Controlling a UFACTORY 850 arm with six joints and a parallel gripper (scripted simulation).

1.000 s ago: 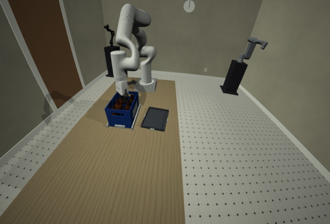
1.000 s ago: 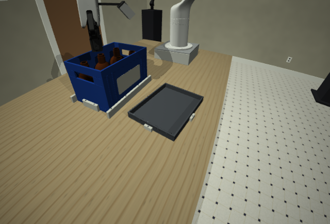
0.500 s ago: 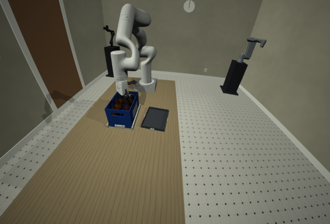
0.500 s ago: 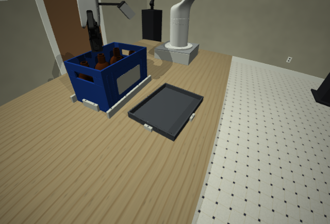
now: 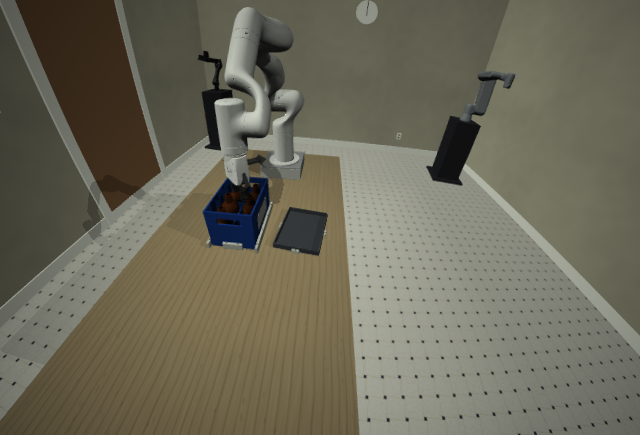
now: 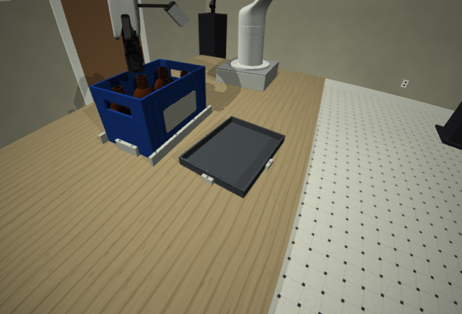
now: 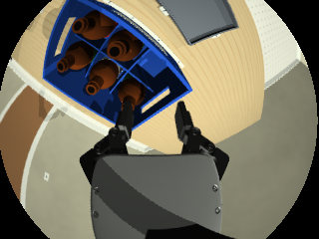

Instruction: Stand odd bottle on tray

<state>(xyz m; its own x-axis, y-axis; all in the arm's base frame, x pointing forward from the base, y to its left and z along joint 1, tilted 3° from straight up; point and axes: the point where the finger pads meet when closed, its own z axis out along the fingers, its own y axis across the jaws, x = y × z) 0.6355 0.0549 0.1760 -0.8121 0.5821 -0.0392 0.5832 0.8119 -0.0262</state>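
The blue crate (image 6: 147, 122) sits on the wooden tabletop (image 6: 112, 228) at about 10 o'clock in the exterior view, holding five brown bottles (image 7: 102, 80) upright in its compartments; which one has the odd neck cannot be told. The end effector (image 7: 155, 114) hangs over the crate's edge nearest the arm's base, fingers spread apart and gripping nothing, one finger over a bottle mouth in the wrist view. Just right of the crate, toward 3 o'clock, lies the dark grey tray (image 6: 193, 151), carrying nothing. The arm's base (image 6: 224, 75) stands behind at 12 o'clock.
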